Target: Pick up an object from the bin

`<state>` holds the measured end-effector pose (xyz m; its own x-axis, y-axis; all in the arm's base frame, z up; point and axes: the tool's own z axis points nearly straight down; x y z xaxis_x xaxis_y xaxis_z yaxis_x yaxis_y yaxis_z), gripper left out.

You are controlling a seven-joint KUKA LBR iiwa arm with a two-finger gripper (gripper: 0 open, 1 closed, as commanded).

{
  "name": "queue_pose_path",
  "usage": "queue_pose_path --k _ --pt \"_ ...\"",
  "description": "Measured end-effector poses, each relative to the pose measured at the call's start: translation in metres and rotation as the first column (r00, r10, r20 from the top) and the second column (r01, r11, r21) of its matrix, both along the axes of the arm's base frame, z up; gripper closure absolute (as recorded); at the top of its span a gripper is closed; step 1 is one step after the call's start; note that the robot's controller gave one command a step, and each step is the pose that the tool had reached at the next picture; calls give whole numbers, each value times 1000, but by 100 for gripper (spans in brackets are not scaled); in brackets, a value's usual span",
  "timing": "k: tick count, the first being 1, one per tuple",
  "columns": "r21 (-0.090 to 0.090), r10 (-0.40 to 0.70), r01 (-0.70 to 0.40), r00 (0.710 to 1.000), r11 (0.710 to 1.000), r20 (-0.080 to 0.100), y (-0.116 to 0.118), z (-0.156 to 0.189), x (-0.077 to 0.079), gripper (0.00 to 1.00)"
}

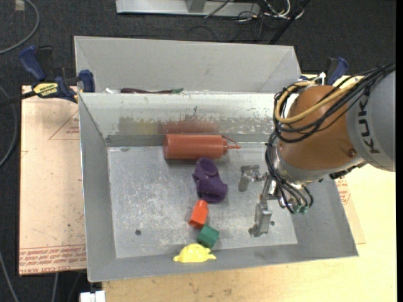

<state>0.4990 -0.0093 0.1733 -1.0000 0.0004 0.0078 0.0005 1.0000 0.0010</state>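
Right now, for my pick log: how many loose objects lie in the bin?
5: red-brown plastic squeeze bottle along the back wall; purple lumpy toy mid-floor; orange block and green block in front of it; yellow flat piece at the front edge. The arm may hide others.

carpet [75, 14] dark | cables [277, 2] tangled, top | grey metal bar [164, 5] top

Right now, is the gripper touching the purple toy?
Apart. The camera view shows bare bin floor between the open gripper and the purple toy.
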Motion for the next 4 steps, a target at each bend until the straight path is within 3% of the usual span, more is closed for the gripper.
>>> queue_pose_path --k 1,2,3,4 --pt "0 0 0 1000 1000 8 0 4 2 0" --pt "0 95 -95 995 995 12 20 -46 38 0" --pt "1 -51 51 999 999 4 33 -60 50 0" --pt "2 -291 291 957 957 13 50 -47 54 0"
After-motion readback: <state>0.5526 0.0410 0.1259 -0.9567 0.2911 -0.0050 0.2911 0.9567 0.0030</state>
